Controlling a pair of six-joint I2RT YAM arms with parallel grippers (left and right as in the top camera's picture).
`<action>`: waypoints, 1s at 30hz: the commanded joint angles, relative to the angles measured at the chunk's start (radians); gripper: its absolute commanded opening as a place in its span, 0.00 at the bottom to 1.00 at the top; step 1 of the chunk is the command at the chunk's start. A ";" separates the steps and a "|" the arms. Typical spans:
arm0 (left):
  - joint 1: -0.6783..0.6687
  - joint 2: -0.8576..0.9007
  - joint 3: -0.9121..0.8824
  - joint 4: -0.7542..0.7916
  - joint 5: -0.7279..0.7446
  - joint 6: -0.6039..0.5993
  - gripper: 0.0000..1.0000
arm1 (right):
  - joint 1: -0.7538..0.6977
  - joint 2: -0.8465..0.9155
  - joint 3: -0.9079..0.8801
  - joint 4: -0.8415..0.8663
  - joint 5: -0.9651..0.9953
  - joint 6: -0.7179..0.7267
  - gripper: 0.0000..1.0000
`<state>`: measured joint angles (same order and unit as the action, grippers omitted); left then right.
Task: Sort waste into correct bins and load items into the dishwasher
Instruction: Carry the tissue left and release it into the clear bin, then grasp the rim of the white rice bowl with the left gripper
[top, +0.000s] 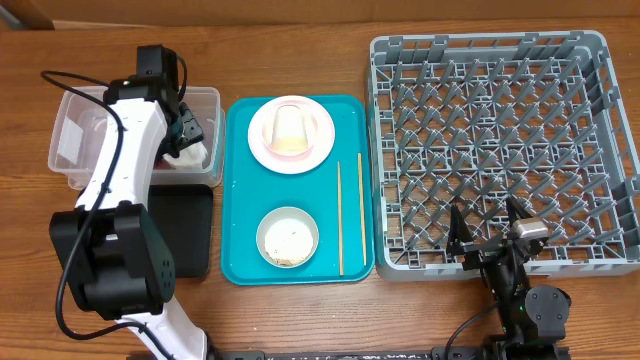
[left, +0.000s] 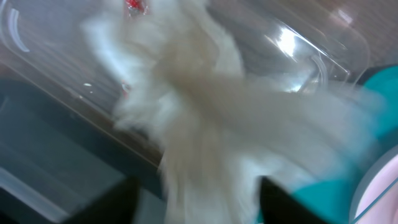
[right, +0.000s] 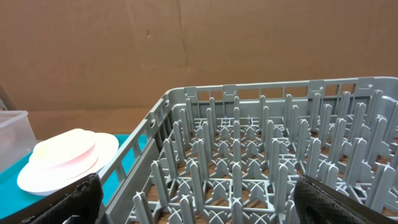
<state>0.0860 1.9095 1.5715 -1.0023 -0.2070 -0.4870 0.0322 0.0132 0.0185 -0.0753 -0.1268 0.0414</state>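
Observation:
My left gripper (top: 190, 130) hangs over the right end of the clear tub (top: 65, 135). In the left wrist view its fingers (left: 199, 208) stand wide apart, with blurred white tissue (left: 186, 93) between and below them; the tissue also shows in the tub in the overhead view (top: 192, 156). A bit of red wrapper (left: 133, 5) lies in the tub. The black tray (top: 187, 232) sits in front of the tub. A cream cup (top: 289, 128) lies on a pink dish (top: 315, 140), with a white bowl (top: 287, 237) holding scraps; the chopsticks (top: 340, 215) lie beside the bowl. My right gripper (top: 490, 228) is open and empty over the near edge of the grey rack (top: 500, 130).
The dishes and chopsticks lie on a teal serving tray (top: 240, 190) between the bins and the rack. The right wrist view shows the rack's pegs (right: 249, 162) and the pink dish (right: 68, 158) to the left. A cardboard wall stands behind the table.

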 joint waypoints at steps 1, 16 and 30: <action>0.012 -0.019 0.051 -0.024 0.097 0.040 0.97 | -0.006 -0.005 -0.011 0.005 -0.002 0.003 1.00; -0.371 -0.164 0.121 -0.415 0.410 0.176 0.04 | -0.006 -0.005 -0.011 0.005 -0.002 0.003 1.00; -0.755 -0.164 -0.230 -0.168 0.354 0.032 0.45 | -0.006 -0.005 -0.011 0.005 -0.002 0.003 1.00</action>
<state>-0.6640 1.7546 1.3811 -1.1881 0.1913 -0.4171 0.0322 0.0132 0.0185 -0.0746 -0.1265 0.0418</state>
